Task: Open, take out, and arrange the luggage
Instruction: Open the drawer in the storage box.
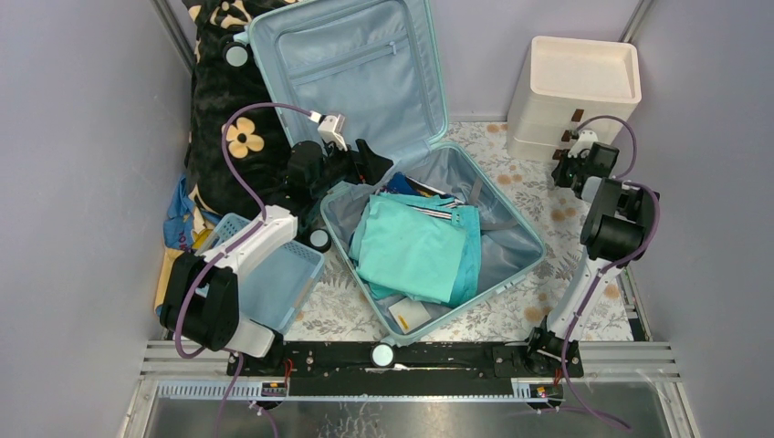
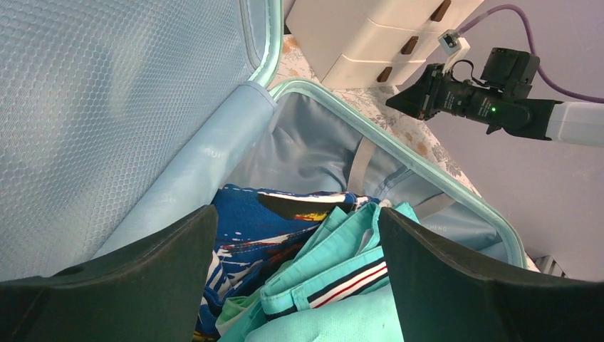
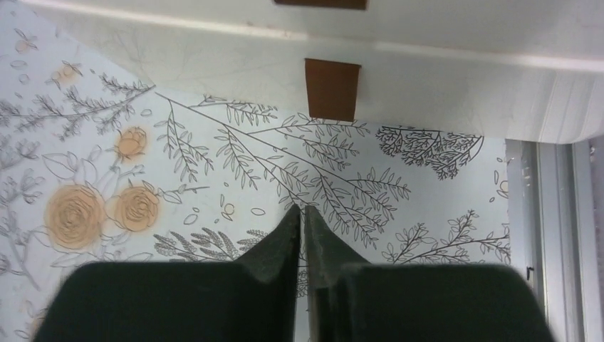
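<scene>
The pale aqua suitcase [image 1: 525,239] lies open on the table, its lid [image 1: 351,73] propped up at the back. Folded teal clothes [image 1: 411,251] fill the base, with a blue patterned garment [image 2: 242,235] beneath them at the hinge end. My left gripper [image 1: 370,164] hangs open and empty over the hinge corner, just above the clothes; in the left wrist view [image 2: 295,221] the teal striped waistband [image 2: 342,274] lies between its fingers. My right gripper [image 1: 568,157] is shut and empty at the far right, in front of the drawer unit, above the floral cloth [image 3: 214,178].
A cream drawer unit [image 1: 570,96] stands at the back right. A small blue plastic basket [image 1: 274,283] sits left of the suitcase under my left arm. A black floral fabric [image 1: 228,119] is piled at the back left. A white item [image 1: 411,315] lies in the suitcase's near corner.
</scene>
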You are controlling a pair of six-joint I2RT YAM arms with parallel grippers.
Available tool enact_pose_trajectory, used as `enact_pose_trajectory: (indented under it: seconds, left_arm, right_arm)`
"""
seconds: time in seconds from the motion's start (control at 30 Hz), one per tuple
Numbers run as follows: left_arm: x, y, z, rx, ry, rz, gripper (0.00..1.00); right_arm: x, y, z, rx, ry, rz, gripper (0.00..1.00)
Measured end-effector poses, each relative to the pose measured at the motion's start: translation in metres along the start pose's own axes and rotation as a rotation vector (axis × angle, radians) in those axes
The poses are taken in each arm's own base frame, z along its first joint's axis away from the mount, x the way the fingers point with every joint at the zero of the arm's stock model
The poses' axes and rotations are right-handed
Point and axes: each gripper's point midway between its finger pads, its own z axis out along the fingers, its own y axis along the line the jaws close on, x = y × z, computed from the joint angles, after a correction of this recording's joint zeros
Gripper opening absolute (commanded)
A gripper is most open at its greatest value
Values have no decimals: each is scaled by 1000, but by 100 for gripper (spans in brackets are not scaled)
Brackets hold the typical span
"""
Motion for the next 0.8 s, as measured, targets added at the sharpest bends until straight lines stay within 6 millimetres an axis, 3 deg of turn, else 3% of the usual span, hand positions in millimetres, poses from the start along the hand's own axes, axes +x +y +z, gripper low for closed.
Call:
enact_pose_trajectory:
  seconds: [0.07, 0.13, 0.23, 0.43, 0.67, 0.8]
  left_arm:
    - [1, 0, 0, -1, 2, 0, 91]
    - [1, 0, 0, 2, 2, 1, 91]
    - [1, -1, 0, 6, 3, 3, 91]
    - [1, -1, 0, 6, 4, 5, 91]
    - [1, -1, 1, 7, 5, 4, 91]
    - [4, -5, 3, 15, 12, 4, 91]
  right_arm:
    - [-1, 0, -2, -3, -2, 8, 57]
    - [-5, -2, -3, -7, -11, 5, 63]
    - [-14, -6, -3, -5, -23, 1, 63]
    - [-58, -21, 9, 12, -127, -32, 62]
    - [-49, -23, 22, -14, -128, -16, 61]
    - [-49, -23, 23, -20, -133, -6, 51]
